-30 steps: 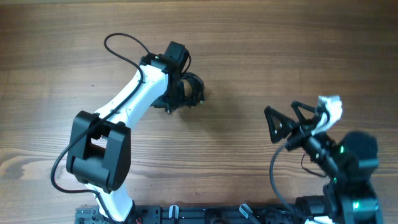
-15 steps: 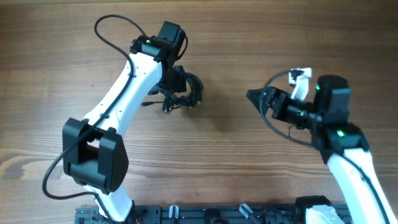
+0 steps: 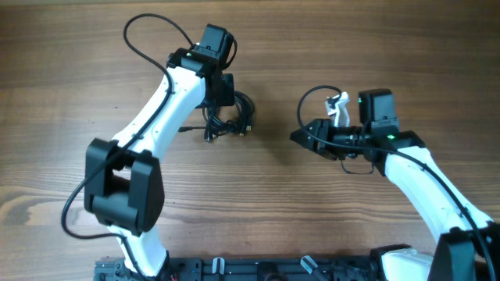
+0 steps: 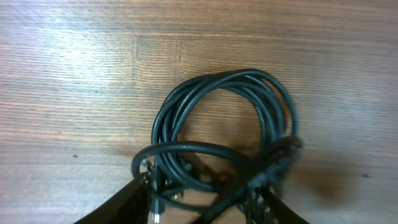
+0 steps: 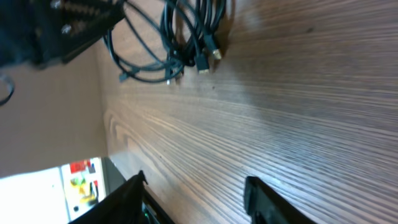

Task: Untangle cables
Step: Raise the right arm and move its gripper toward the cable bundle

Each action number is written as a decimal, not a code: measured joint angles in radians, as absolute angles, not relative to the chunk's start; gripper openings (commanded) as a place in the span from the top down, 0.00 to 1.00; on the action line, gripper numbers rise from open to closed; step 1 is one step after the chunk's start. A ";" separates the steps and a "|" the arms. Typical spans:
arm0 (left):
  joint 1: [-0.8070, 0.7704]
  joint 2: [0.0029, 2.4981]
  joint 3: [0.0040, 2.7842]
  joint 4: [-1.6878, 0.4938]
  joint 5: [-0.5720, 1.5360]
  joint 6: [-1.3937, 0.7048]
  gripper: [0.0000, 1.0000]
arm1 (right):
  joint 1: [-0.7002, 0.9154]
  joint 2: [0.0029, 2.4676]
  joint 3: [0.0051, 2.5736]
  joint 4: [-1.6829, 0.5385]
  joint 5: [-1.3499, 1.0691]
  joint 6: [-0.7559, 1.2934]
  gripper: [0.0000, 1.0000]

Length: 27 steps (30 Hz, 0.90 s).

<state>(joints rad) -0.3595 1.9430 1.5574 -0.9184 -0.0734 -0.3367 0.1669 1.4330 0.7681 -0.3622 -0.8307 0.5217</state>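
The cables lie as a small black coiled bundle on the wooden table, with plug ends sticking out toward the front. My left gripper stands over the bundle's left side. In the left wrist view the coil fills the middle, and my left gripper is open, with a few strands running loosely through the gap between its fingers. My right gripper points left at the bundle from a short way off. It is open and holds nothing. The right wrist view shows the cables far ahead.
The table is bare wood all around. A thick black arm wire loops up behind the left arm, and another curls beside the right wrist. A black rail runs along the front edge.
My right arm has swung in from the right front toward the middle, turning its fingers left at the bundle and narrowing them. My left gripper has opened over the cables and moved a little way up and across.
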 measured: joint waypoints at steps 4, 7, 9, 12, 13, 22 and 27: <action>-0.356 1.991 1.527 -0.873 -0.081 -0.316 0.61 | 0.205 1.460 0.768 -0.318 -0.834 0.518 0.41; -0.355 2.020 1.514 -0.855 -0.085 -0.309 0.66 | 0.227 1.465 0.768 -0.303 -0.827 0.518 0.41; -0.349 2.039 1.511 -0.844 -0.089 -0.301 0.70 | 0.244 1.467 0.768 -0.295 -0.809 0.518 0.41; -0.338 2.045 1.510 -0.836 -0.088 -0.296 0.73 | 0.261 1.467 0.768 -0.283 -0.784 0.518 0.41; -0.333 2.045 1.510 -0.833 -0.088 -0.296 0.74 | 0.265 1.467 0.768 -0.278 -0.776 0.518 0.41; -0.312 2.046 1.442 -0.728 -0.088 -0.297 0.60 | 0.299 1.467 0.768 -0.249 -0.722 0.545 0.41; -0.312 2.046 1.398 -0.698 -0.088 -0.295 0.72 | 0.326 1.467 0.768 -0.249 -0.690 0.554 0.41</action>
